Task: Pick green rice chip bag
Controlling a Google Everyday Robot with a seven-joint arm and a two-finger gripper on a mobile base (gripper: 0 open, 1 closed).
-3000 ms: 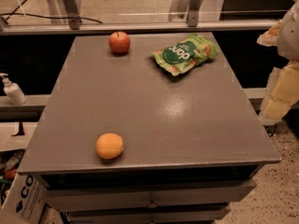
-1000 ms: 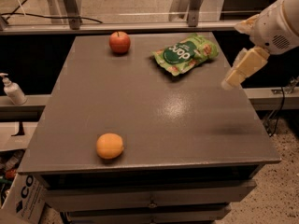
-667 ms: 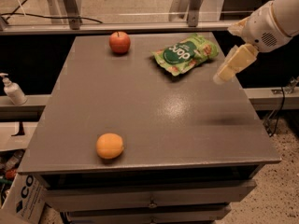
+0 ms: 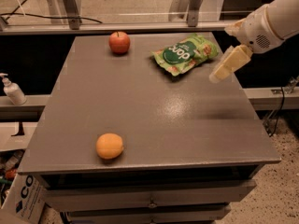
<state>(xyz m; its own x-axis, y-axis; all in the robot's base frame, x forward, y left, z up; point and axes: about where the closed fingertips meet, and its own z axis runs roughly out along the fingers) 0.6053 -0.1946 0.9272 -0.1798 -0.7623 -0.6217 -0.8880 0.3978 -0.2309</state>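
Note:
The green rice chip bag (image 4: 186,54) lies flat on the grey table (image 4: 154,111) at the far right, a light-green crinkly pouch with a dark green oval logo. My gripper (image 4: 225,65) comes in from the upper right on a white arm. It hovers above the table's right edge, just right of the bag and a little nearer the camera. It holds nothing that I can see and stands apart from the bag.
A red apple (image 4: 119,42) stands at the far left of the table. An orange (image 4: 110,146) sits near the front left edge. A white pump bottle (image 4: 12,90) stands on a ledge to the left. Drawers run below the tabletop.
My gripper has moved from the right side of the view leftward, over the table's right edge and closer to the bag. The bag, apple and orange have not moved.

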